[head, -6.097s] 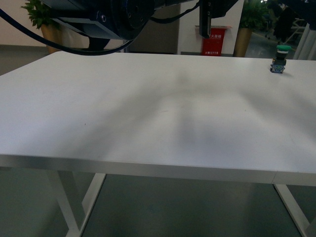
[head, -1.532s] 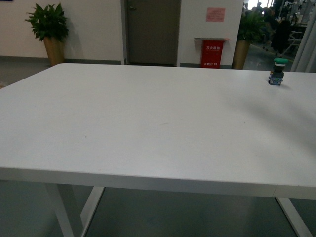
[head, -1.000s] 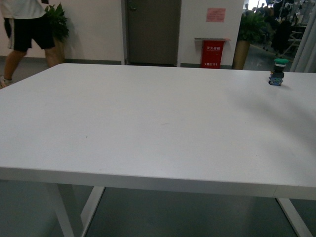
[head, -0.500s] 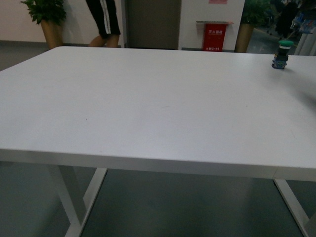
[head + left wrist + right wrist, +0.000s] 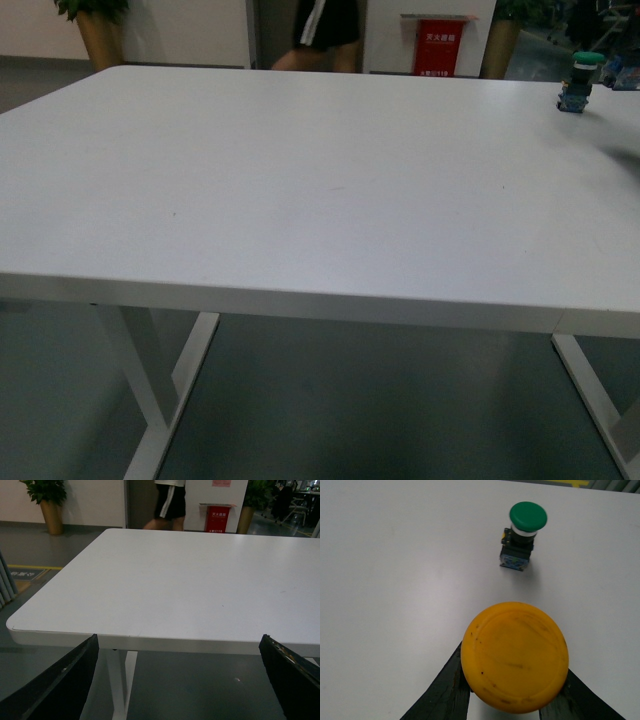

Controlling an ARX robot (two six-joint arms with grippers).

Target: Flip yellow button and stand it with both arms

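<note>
Because its round cap faces the right wrist camera head-on, the yellow button [image 5: 515, 657] shows only that scuffed yellow disc; its collar and switch body are hidden behind it. Two black fingers [image 5: 442, 695] of the right gripper [image 5: 511, 700] run in under the cap from either side, and their tips and the grip itself are covered, but the jaws appear to be pinching the button below the cap, holding it clear of the white table [image 5: 395, 580]. Whether the button is upright or tilted in that grip cannot be told.

Beyond it on the tabletop, well apart, the green button [image 5: 522, 535] stands upright on its blue-grey body, cap up. In the front view the same green button [image 5: 578, 85] sits small and blurred near the far right edge of the table [image 5: 300, 200]. Neither arm and no yellow cap can be made out there.

The left gripper [image 5: 178, 642] shows only as two dark finger edges cut off at the lower corners of its wrist view, its jaws spread wide with nothing between them, off the near edge of the table [image 5: 200, 580]. Behind the table a person [image 5: 170, 502] is cut off above the waist, near a red stand [image 5: 218, 517] and a potted plant [image 5: 47, 502].
</note>
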